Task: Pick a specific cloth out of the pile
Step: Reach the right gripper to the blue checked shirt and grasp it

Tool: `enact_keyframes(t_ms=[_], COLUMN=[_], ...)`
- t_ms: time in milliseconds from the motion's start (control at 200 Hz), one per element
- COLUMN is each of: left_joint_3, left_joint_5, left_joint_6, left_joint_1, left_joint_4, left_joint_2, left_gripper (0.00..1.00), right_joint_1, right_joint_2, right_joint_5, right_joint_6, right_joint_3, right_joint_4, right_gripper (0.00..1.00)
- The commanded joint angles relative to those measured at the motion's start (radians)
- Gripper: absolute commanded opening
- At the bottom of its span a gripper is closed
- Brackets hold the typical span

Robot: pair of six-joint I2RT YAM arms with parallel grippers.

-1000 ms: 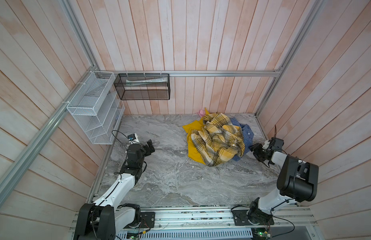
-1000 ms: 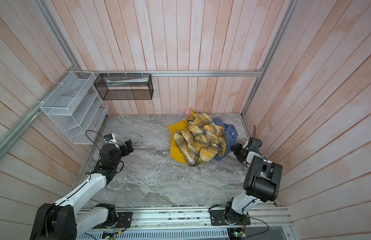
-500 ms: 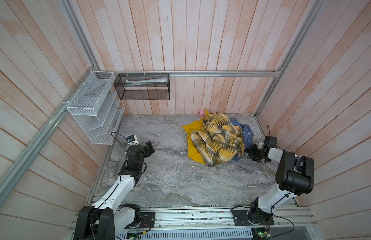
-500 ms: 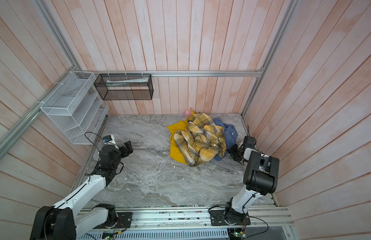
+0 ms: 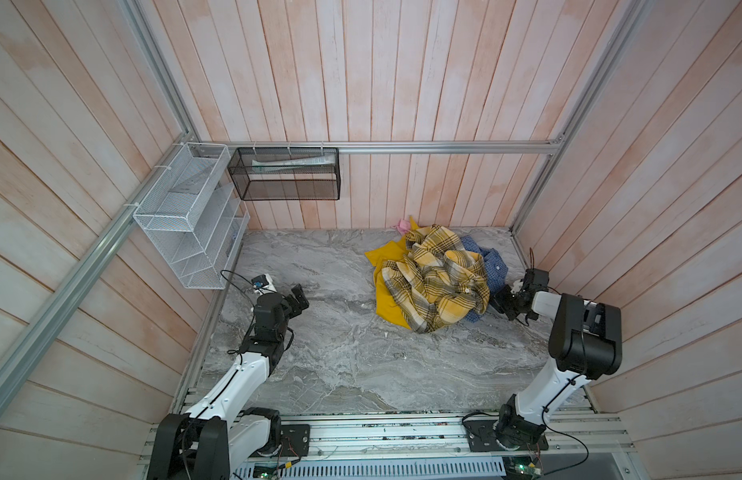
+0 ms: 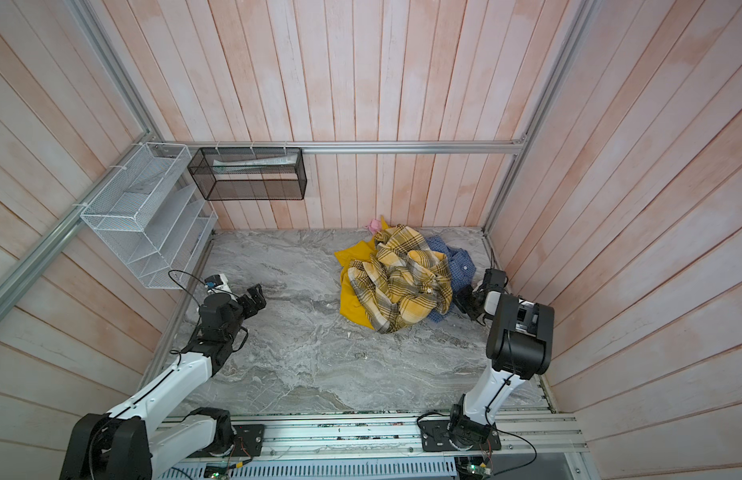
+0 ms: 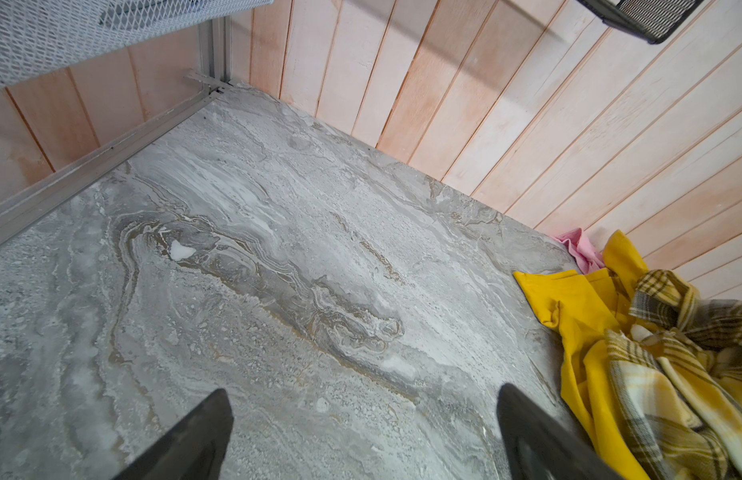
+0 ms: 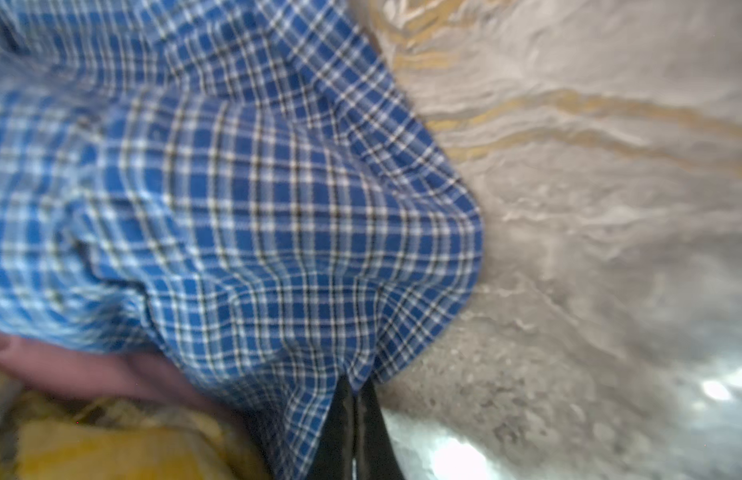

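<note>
The blue checked cloth (image 5: 493, 266) lies on the right side of the pile (image 5: 433, 286). Most of it is buried under the yellow plaid (image 5: 436, 274), and only its outer edge shows in both top views. The right gripper (image 5: 501, 302) sits low at that edge, its tips hard to make out from above. The blurred right wrist view shows its jaws pressed together, pinching a fold of that cloth. The left gripper (image 7: 363, 419) hangs wide open over the bare table (image 7: 278, 270), well apart from the pile, with its fingers cut off by the frame.
</note>
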Motion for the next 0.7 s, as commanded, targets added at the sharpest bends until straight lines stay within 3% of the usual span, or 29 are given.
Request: enact_keyframes(t_ms=[0,390,695], left_joint_3=[-0.012,-0.012,-0.005], left_joint_5=[-0.005,0.011,0.019], left_joint_6=[-0.012,-0.015,-0.003], left_joint_1=[-0.003,-0.002,-0.004], left_joint_4=[0.006,-0.002,-0.025], left_joint_2=[-0.010,0.012,0.004], left_gripper=[1.00,1.00,1.00], right_joint_1=[0.003,0.056,0.106], right_joint_2=[-0.010,-0.256,-0.444], right_joint_5=[-0.006,0.000,0.100], right_joint_6=[0.024,-0.035,-0.047], right_joint_3=[-0.025,-0.092,-0.116], right_joint_4=[0.049,0.112,0.121], right_gripper=[0.00,0.00,0.00])
